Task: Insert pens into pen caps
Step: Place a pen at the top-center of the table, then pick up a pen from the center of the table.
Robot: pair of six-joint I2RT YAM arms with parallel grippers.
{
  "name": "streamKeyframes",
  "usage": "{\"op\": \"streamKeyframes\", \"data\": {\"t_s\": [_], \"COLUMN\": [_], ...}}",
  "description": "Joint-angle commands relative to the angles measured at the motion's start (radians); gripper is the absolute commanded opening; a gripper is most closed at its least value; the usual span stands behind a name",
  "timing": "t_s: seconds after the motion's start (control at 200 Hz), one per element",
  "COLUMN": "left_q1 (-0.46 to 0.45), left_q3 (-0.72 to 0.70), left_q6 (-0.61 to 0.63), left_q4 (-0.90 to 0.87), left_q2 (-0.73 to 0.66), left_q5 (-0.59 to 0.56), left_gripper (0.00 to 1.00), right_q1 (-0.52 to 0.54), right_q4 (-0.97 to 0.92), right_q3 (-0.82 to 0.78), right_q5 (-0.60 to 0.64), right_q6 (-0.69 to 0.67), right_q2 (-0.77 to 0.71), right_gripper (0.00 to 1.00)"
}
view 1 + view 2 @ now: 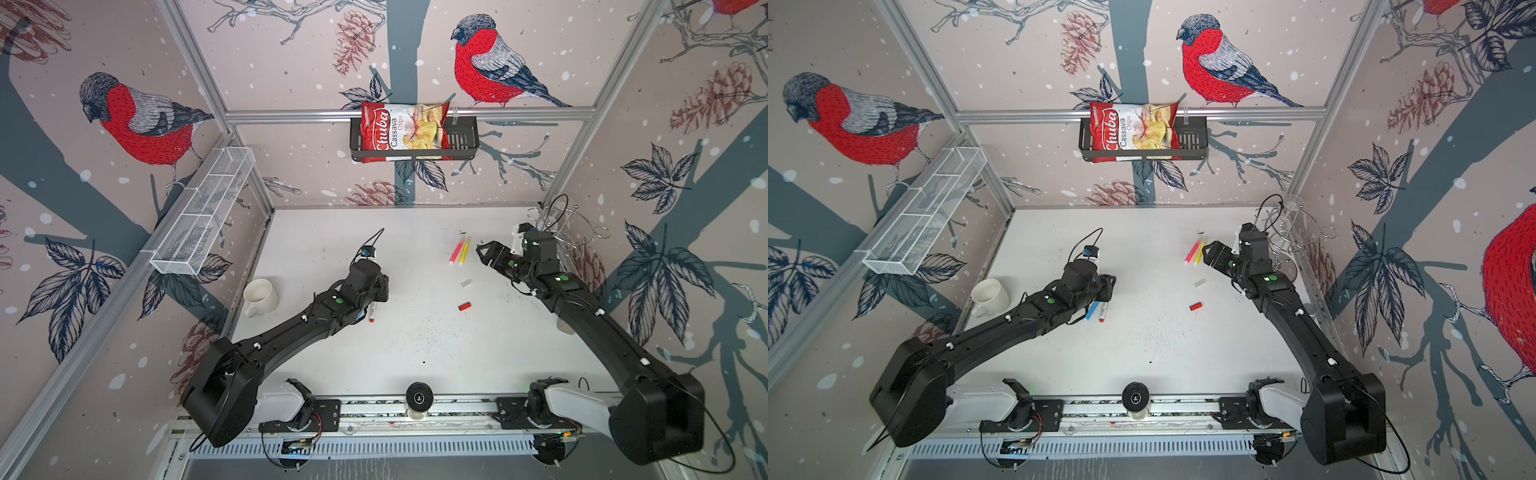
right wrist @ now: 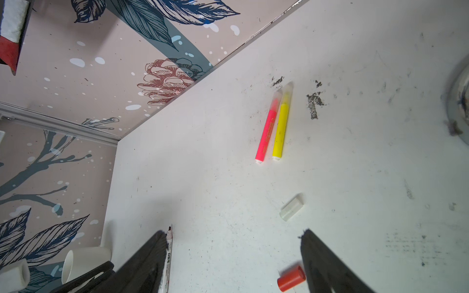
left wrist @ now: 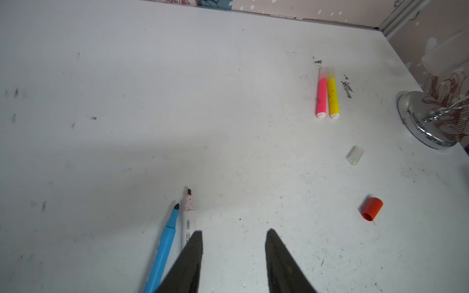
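Left pincer (image 3: 234,232) raised, part open, near white pen (image 3: 189,224).

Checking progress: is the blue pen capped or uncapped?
Uncapped: the blue pen shows a bare dark tip in the left wrist view.

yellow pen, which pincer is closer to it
Right. The right pincer is high up, short of the yellow pen, not touching; the left pincer is across the table, by the blue pen and the white pen.
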Motion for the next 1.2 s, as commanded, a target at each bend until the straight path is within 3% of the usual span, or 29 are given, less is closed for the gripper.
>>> {"op": "streamKeyframes", "data": {"t_s": [0.0,0.535,1.191], "left_q1": [0.005,0.023,0.022], "left_q3": [-0.014,0.072,0.084], "left_q6": [-0.038,-0.066,-0.038], "left_q4": [-0.042,-0.175,-0.161], "left_q2": [0.000,0.271,0.392], "left_q5": [-0.070,-0.058,0.058], "left_gripper": [0.42,0.40,0.33], "right_q1": [-0.001,-0.005,-0.022], "right_q4": [0.013,0.020,0.025], "right_q3": [-0.006,-0.034,-0.047], "right_q5": [-0.004,-0.006,-0.010], "right_q6": [0.015,0.024,0.028], "right_q2": [0.000,-0.014,-0.026], "right_gripper": [0.83,0.83,0.83]}}
